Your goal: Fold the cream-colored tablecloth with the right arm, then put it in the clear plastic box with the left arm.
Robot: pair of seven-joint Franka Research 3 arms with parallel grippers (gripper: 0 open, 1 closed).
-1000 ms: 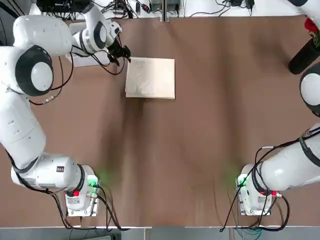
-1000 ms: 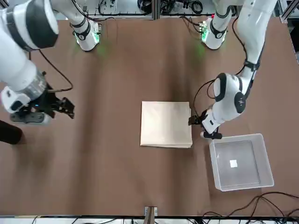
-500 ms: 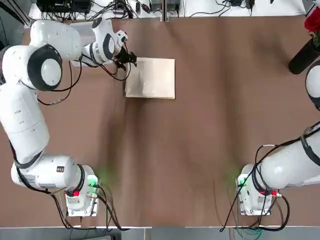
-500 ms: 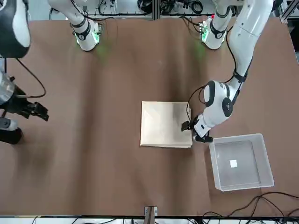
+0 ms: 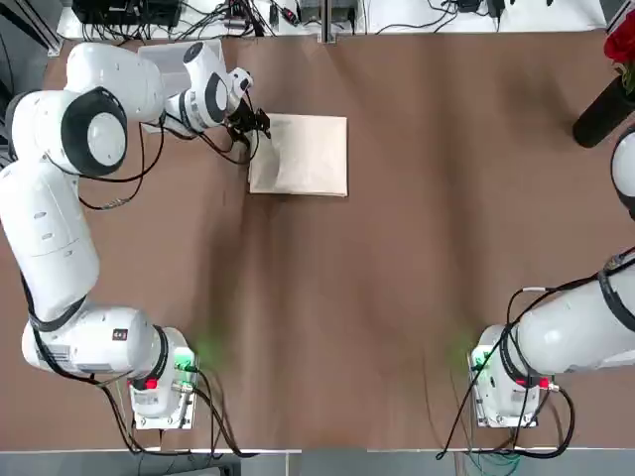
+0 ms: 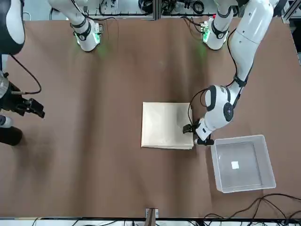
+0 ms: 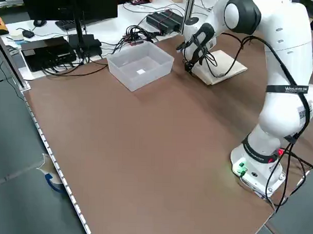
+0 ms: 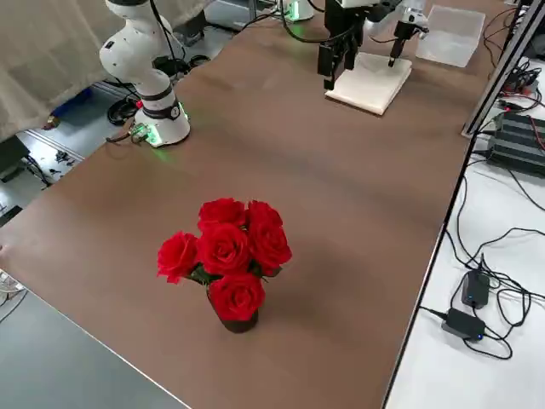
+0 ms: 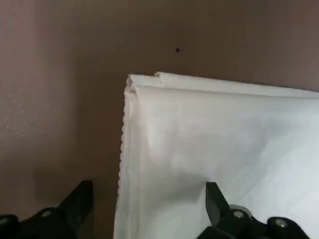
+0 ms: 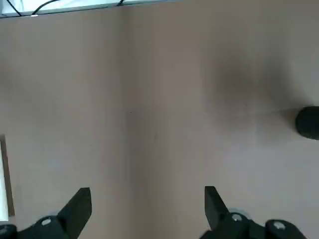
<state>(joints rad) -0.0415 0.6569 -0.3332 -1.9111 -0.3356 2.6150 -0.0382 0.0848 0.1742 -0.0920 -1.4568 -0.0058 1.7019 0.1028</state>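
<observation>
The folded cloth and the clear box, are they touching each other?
Apart. The front view shows bare brown table between the cloth's edge and the box, with the left pincer down in that gap.

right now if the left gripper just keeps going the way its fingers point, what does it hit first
Most likely the cream-colored tablecloth. The left gripper is open, its fingers either side of the folded cloth's edge nearest the clear plastic box. Nothing shows between the fingers and the cloth, though the remaining gap is hard to judge.
</observation>
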